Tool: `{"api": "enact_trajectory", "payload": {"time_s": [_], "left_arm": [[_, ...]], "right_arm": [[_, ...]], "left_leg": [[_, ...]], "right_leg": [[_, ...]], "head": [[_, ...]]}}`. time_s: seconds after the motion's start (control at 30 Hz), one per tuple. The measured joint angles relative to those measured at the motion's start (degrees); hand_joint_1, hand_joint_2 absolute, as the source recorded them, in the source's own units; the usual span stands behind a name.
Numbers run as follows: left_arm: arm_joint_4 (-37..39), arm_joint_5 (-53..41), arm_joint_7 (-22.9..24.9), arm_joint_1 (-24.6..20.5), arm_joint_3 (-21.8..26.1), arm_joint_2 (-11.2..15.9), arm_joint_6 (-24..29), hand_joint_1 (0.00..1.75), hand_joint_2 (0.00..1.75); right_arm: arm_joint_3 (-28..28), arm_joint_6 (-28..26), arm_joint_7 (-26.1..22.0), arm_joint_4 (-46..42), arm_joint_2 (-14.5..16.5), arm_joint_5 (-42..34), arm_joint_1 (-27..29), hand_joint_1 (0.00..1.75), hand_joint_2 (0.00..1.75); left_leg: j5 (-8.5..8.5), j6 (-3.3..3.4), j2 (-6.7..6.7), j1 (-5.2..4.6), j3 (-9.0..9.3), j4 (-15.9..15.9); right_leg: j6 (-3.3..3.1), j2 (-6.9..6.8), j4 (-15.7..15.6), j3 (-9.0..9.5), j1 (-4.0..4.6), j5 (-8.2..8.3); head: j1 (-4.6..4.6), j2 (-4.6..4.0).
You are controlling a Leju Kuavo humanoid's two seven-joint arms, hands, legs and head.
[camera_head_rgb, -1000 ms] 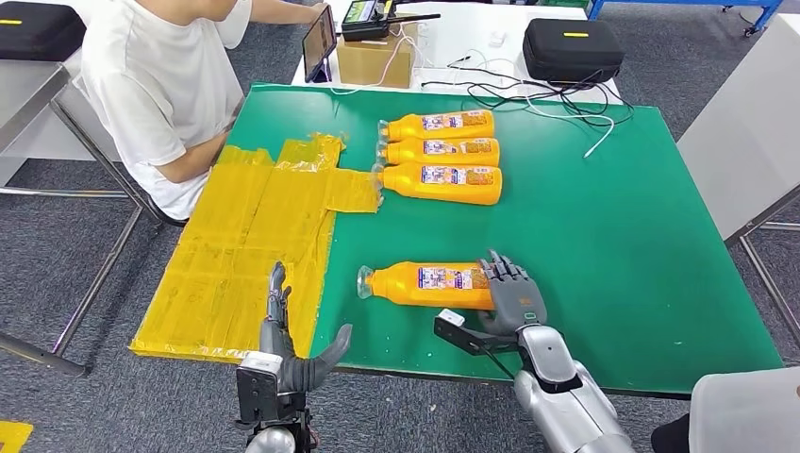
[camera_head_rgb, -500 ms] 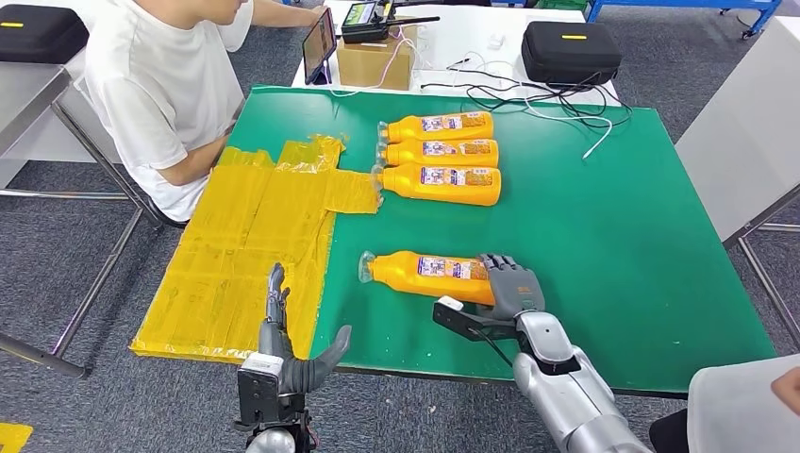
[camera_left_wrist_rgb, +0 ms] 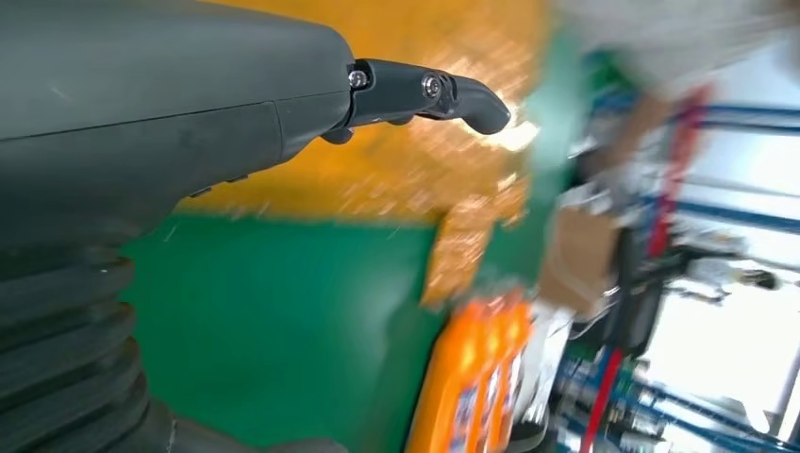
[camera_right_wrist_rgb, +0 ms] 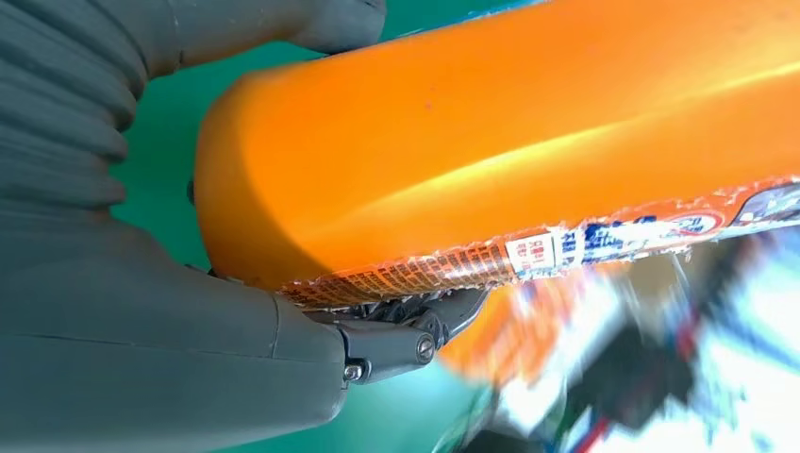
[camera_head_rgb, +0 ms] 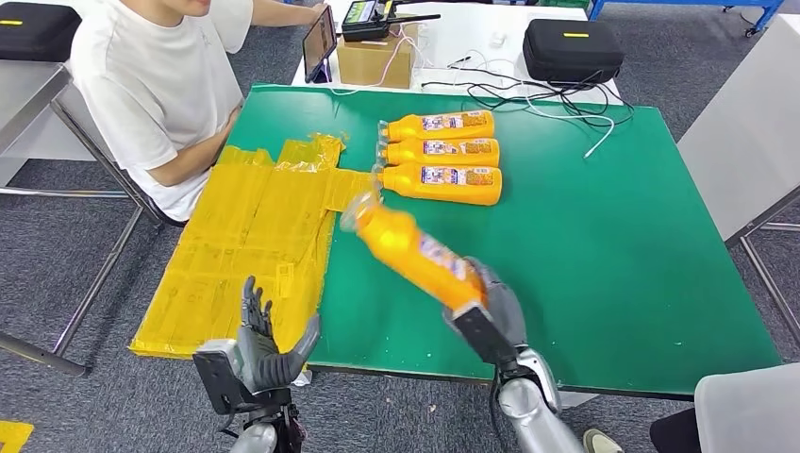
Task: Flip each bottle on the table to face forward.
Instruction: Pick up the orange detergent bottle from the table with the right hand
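My right hand grips the base of an orange bottle and holds it lifted off the green table, tilted with its clear cap toward the far left. In the right wrist view the bottle fills the space between thumb and fingers, its label edge showing. Three more orange bottles lie side by side at the table's far middle, labels up, caps pointing left. My left hand hangs open above the table's near edge, holding nothing; its thumb shows over the yellow sheet.
Yellow plastic sheets cover the table's left part. A person in a white shirt sits at the far left corner. A black case, cables and a cardboard box lie on the white table behind. Another person's sleeve is at the lower right.
My right hand lifted the near bottle from the table, tilting it up toward the left. My left hand dropped a little lower and leftward.
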Motion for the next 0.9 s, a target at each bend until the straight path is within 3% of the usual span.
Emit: {"api": "enact_trajectory", "payload": {"time_s": [0.03,0.1,0.2,0.37,0.57,0.77,0.9], "left_arm": [[-0.1,4.5,1.0,0.2,0.7,-0.2,-2.3,0.0,1.75],[-0.5,7.6,2.2,0.5,0.2,0.0,-5.9,0.0,1.75],[-0.9,8.6,2.9,0.6,-2.1,0.7,-10.5,0.0,1.75],[-0.8,10.7,4.1,0.5,-6.2,2.3,-18.6,0.0,1.75],[-0.8,11.0,3.9,0.0,-8.7,3.6,-22.8,0.0,1.75],[-0.9,10.9,3.6,-0.1,-9.3,3.9,-23.9,0.0,1.75],[-0.9,10.6,2.8,-0.5,-9.2,3.9,-23.8,0.0,1.75]], "right_arm": [[-2.0,-3.0,-3.9,-3.9,1.7,-6.8,3.0,1.75,1.75],[-4.2,-6.3,-7.5,-8.0,3.5,-12.4,5.1,1.75,1.75],[-5.8,-7.1,-10.0,-11.1,4.8,-16.1,6.4,1.75,1.75],[-5.5,-3.7,-10.0,-12.7,6.0,-16.4,7.7,1.75,1.75],[2.7,2.7,-9.9,-12.1,6.8,-10.3,8.9,1.75,1.75],[10.8,4.5,-10.5,-10.5,7.0,-6.5,9.6,1.75,1.75],[16.4,2.9,-12.6,-8.7,6.8,-3.5,9.5,1.75,1.75]], "left_leg": [[0.0,0.0,-0.01,0.0,-0.07,0.0],[0.0,0.0,0.0,-0.02,-0.09,0.0],[0.0,0.01,0.0,-0.06,-0.1,0.0],[0.0,0.01,0.02,-0.07,-0.09,0.0],[0.0,0.0,0.04,0.03,-0.1,0.0],[0.0,-0.01,0.05,0.03,-0.16,0.0],[0.0,0.0,0.01,-0.01,-0.16,0.0]], "right_leg": [[0.0,-0.02,0.0,-0.06,0.0,-0.01],[0.0,-0.02,0.0,-0.09,-0.03,-0.01],[0.0,-0.02,0.0,-0.08,-0.07,0.0],[0.0,-0.01,0.0,-0.08,-0.06,0.0],[-0.01,-0.01,0.0,-0.13,0.03,-0.01],[-0.03,-0.01,0.0,-0.17,0.0,-0.03],[-0.03,-0.02,0.0,-0.18,-0.03,-0.02]], "head": [[0.0,0.0],[0.01,0.01],[0.01,0.0],[-0.01,0.0],[-0.02,0.01],[0.02,0.01],[0.01,0.01]]}}
